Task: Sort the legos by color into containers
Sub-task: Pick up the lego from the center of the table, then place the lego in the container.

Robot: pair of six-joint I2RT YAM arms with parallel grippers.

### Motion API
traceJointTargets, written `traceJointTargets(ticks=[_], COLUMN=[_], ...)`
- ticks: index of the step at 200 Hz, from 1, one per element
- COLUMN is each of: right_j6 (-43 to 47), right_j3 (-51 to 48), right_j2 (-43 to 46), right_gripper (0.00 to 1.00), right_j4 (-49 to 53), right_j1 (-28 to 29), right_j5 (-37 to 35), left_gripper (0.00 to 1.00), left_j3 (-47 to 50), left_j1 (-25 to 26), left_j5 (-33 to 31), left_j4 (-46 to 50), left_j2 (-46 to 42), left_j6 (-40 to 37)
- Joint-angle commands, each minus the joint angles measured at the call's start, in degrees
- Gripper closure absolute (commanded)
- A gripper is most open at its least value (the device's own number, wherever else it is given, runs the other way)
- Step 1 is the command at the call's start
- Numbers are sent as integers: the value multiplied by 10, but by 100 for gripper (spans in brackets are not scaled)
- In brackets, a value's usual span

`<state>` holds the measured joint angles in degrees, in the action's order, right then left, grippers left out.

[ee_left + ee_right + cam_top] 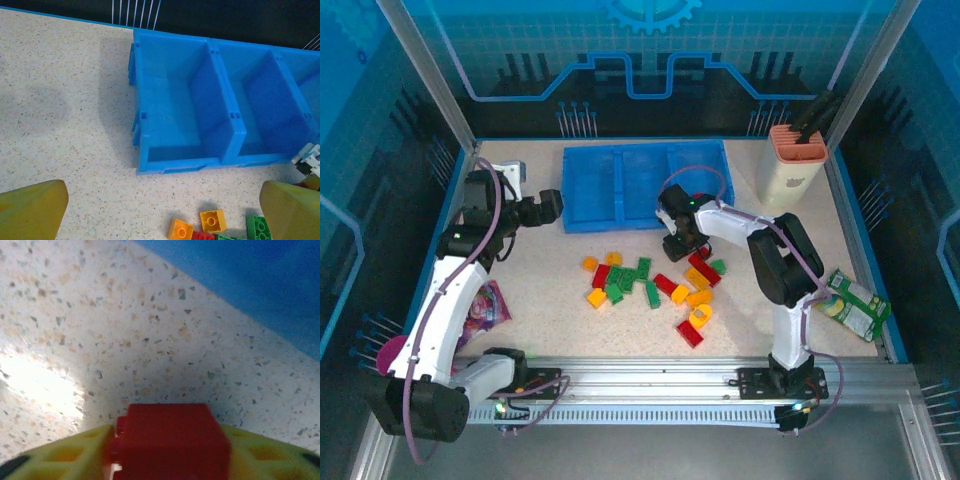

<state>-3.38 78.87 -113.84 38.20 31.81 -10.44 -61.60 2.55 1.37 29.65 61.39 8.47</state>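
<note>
Red, green and orange-yellow legos (650, 285) lie scattered on the table in front of the blue tray of containers (590, 185). My right gripper (678, 245) hangs low over the table between the tray and the pile. In the right wrist view its yellow fingers (60, 455) are shut on a red lego (170, 440), just above the speckled surface. My left gripper (555, 205) stands open beside the tray's left end with nothing between its fingers. In the left wrist view the tray (177, 162) has empty compartments, and an orange lego (180, 231), a yellow lego (212, 220) and a green lego (258, 229) lie below it.
A cream holder with an orange top (792, 165) stands at the back right. A green snack packet (855, 305) lies at the right edge and a pink packet (485, 305) under the left arm. A pink cup (390, 355) sits outside the left rail.
</note>
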Motion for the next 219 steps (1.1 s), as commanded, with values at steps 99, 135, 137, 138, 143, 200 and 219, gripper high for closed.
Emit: traceJointTargets(ticks=[99, 135, 137, 138, 143, 200, 219], right_j6=[10, -5, -7, -8, -12, -29, -30], right_j3=[239, 404, 412, 414, 430, 537, 536], right_j2=[-8, -140, -146, -149, -164, -284, -295], right_gripper=[69, 70, 70, 70, 70, 70, 70], right_j4=[73, 88, 89, 88, 87, 114, 113], right_j1=[-118, -146, -147, -147, -151, -160, -163], right_j5=[11, 13, 15, 16, 18, 24, 24], left_gripper=[1, 1, 0, 0, 1, 0, 0], left_j3=[9, 5, 5, 5, 4, 3, 2], left_j1=[4, 4, 4, 4, 4, 4, 4], left_j5=[-4, -10, -10, -12, -13, -19, -15], left_j4=[-8, -4, -4, -4, -3, -3, -3], left_j2=[0, 3, 3, 3, 3, 13, 21], left_j6=[-20, -23, -23, -23, -24, -26, -26])
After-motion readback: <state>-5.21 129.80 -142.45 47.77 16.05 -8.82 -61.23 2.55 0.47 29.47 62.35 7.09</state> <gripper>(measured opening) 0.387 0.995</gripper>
